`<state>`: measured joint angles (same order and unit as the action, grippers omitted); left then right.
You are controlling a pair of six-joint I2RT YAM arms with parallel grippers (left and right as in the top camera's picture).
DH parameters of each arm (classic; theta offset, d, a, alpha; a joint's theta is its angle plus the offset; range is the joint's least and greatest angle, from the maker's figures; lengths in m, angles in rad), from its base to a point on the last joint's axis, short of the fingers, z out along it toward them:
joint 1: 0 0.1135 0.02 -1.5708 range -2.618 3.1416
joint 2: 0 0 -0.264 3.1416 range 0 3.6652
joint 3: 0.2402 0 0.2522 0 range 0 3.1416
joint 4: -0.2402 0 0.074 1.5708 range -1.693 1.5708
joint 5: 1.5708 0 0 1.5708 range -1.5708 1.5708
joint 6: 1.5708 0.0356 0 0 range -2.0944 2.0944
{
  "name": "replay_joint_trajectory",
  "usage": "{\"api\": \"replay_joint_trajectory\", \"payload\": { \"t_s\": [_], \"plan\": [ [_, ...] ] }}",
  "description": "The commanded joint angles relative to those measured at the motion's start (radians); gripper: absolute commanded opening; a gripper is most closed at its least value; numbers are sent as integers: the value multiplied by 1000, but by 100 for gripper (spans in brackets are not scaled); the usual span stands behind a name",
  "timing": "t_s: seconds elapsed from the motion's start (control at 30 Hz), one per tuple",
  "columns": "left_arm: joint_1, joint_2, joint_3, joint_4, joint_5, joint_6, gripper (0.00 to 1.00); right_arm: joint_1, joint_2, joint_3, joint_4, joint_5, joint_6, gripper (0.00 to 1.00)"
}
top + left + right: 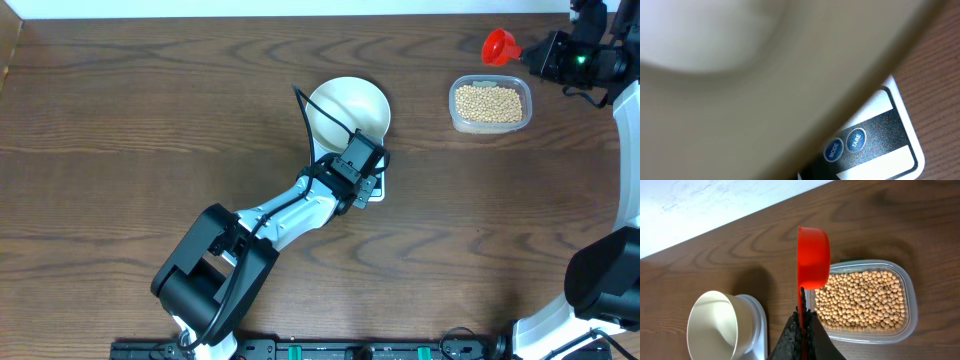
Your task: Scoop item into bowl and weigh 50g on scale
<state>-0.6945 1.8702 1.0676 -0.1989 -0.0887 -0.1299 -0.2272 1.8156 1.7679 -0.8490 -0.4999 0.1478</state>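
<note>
The white bowl (345, 105) stands on the white scale (376, 192) at mid-table. My left gripper (368, 152) reaches down to the scale by the bowl's base and is shut. Its fingers are hidden in the left wrist view, where the blurred bowl (740, 75) fills most of the picture above the scale (890, 145) front and its two blue buttons. My right gripper (802, 315) is shut on the handle of a red scoop (813, 255), held over the table just behind the tan beans (860, 300). From there the bowl (712, 325) shows at lower left.
The beans (489, 103) lie in a clear plastic tub (910, 295) at the back right. The red scoop (497, 46) and my right gripper (528, 50) hang just behind it, near the table's far edge. The left arm slants across the front middle of the table.
</note>
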Motion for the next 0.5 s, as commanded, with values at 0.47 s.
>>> {"api": "replay_joint_trajectory", "payload": {
  "t_s": [0.47],
  "plan": [
    [14, 70, -34, -61, 55, 5, 7, -7, -14, 18, -3, 2, -15, 1]
  ]
}}
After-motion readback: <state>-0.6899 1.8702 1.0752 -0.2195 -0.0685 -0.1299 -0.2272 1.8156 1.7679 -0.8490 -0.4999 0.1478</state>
